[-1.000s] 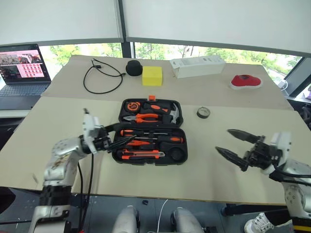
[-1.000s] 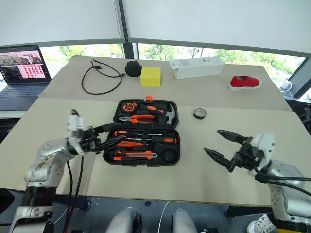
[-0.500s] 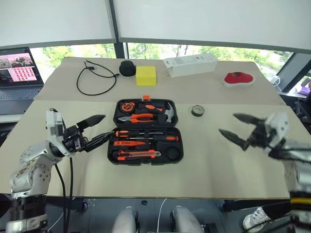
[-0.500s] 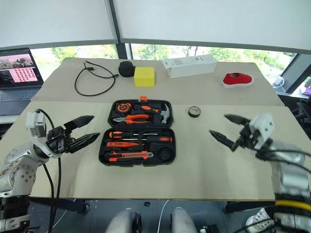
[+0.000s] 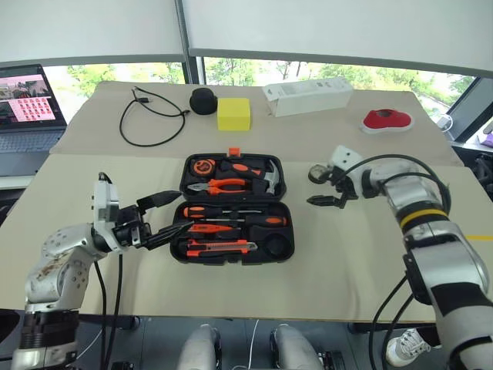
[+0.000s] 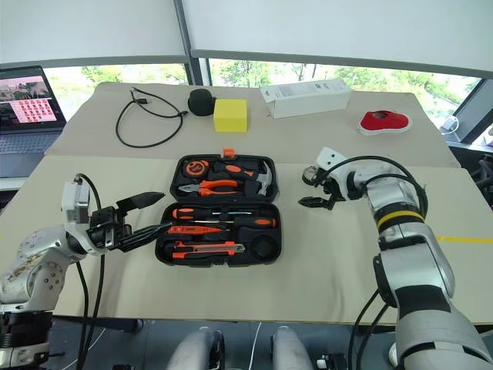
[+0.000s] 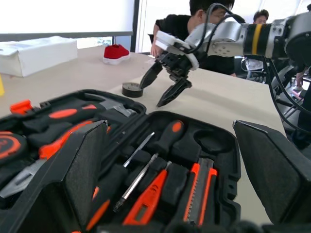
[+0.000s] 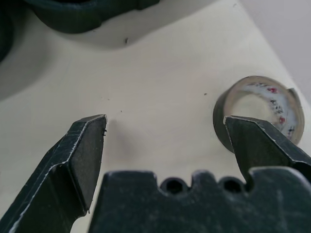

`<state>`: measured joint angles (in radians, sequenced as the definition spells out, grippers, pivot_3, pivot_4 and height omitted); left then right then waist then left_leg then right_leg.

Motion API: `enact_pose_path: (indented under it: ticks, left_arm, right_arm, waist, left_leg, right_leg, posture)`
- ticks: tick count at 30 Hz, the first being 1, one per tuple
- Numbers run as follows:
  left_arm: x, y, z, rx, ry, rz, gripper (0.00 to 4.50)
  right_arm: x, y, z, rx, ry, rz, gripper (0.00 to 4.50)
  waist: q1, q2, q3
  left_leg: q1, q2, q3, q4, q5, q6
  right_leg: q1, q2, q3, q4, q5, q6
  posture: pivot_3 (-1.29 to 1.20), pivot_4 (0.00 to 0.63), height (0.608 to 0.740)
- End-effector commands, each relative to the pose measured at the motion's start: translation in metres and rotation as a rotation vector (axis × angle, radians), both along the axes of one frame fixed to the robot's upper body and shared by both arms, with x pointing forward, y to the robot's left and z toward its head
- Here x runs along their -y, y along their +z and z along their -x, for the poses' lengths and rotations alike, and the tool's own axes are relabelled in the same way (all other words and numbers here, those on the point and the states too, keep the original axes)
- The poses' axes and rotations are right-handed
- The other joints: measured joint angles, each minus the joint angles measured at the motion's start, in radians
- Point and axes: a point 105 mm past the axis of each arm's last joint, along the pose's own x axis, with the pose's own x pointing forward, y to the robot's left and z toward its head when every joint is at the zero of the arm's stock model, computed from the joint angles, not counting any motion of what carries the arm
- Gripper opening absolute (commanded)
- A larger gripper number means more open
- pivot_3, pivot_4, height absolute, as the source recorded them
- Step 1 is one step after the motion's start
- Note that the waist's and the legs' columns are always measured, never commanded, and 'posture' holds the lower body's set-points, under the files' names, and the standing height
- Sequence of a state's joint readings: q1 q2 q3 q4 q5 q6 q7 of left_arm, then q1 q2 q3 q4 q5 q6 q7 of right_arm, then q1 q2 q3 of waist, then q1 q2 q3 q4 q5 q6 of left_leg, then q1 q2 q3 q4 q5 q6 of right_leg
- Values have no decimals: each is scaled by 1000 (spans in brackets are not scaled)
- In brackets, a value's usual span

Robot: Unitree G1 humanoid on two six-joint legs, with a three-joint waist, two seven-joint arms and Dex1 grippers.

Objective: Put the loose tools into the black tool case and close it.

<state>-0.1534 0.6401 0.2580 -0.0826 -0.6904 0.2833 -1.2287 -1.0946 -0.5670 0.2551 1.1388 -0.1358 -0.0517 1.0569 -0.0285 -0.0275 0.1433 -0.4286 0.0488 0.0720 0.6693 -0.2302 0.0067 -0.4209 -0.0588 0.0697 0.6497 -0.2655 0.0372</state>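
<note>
The black tool case point(image 5: 182, 188) lies open in the middle of the table. In its near half lie two black-and-orange screwdrivers point(image 5: 266, 220), a thin orange tester point(image 5: 206, 229) and the utility knife point(image 5: 221, 247). Pliers and a hammer sit in the far half. My left gripper point(image 5: 182, 210) is open at the case's left edge, its fingers point(image 7: 80, 170) pointing over the near half. Just off the case's right edge my right gripper point(image 5: 316, 188) hangs open over the table, one finger point(image 8: 257, 141) next to a roll of tape point(image 8: 262, 114).
At the back stand a round black speaker point(image 5: 202, 100), a yellow block point(image 5: 233, 113), a white box point(image 5: 306, 95), a red object point(image 5: 387, 119) and a looped cable point(image 5: 150, 116). A laptop point(image 5: 27, 108) sits far left. People sit beyond the table point(image 7: 204, 19).
My right arm has swung in from the table's right front to the case's right edge, by the tape roll. The left gripper stays at the case's left edge. The camera has shifted.
</note>
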Motion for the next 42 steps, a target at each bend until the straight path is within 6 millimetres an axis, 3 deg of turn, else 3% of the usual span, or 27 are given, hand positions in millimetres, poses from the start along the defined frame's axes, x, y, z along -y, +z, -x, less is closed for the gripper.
enact_pose_path:
  ticks: [1, 11, 18, 22, 25, 27, 36, 42]
  left_arm:
    - [1, 11, 5, 63, 3, -11, 4500]
    - [2, 7, 10, 44, -6, -32, 4500]
    - [6, 5, 7, 42, -21, -37, 4500]
    - [7, 4, 8, 39, -22, -36, 4500]
    - [6, 1, 9, 35, -14, -37, 4500]
    - [5, 1, 9, 34, -10, -38, 4500]
    - [2, 0, 9, 34, 6, -39, 4500]
    - [5, -1, 5, 38, 2, -31, 4500]
  right_arm:
    - [-4, 7, -6, 59, 12, 26, 3425]
    - [-13, 8, -14, 90, -18, 26, 75]
    - [-12, 15, -17, 136, -32, 13, 75]
    - [-11, 22, -10, 41, -17, -99, 75]
    - [-9, 29, -4, -12, 14, -139, 764]
    - [-9, 29, -1, -20, 50, -119, 1486]
    - [-14, 70, -1, 82, 127, -122, 4466]
    - [-19, 63, -12, 92, 62, -76, 4466]
  waist:
    - [0, 0, 0]
    - [-11, 0, 0]
    - [-13, 0, 0]
    - [-13, 0, 0]
    - [-13, 0, 0]
    - [-13, 0, 0]
    - [-14, 0, 0]
    - [-16, 0, 0]
  left_leg:
    - [0, 0, 1, 0, 0, 0]
    - [2, 0, 2, 0, 1, -1]
    - [3, 0, 3, 0, 1, -2]
    - [3, 0, 3, 0, 1, -2]
    - [3, 0, 3, 0, 1, -2]
    - [3, 0, 3, 0, 1, -2]
    - [4, 0, 3, 0, 1, -2]
    - [4, 0, 4, 0, 1, -2]
  right_leg:
    - [0, 0, 0, 0, 0, 0]
    - [0, 0, 0, 5, 0, 0]
    - [0, 0, 0, 6, 0, -1]
    - [0, 1, 0, 7, 0, -1]
    - [0, 1, 0, 7, 0, -1]
    - [0, 1, 0, 7, 0, -1]
    - [0, 1, 0, 7, 0, -1]
    - [0, 1, 0, 7, 0, -1]
  posture:
    - [0, 150, 740]
    - [0, 150, 740]
    - [0, 150, 740]
    - [0, 150, 740]
    - [0, 150, 740]
    - [0, 150, 740]
    - [0, 150, 740]
    - [0, 150, 740]
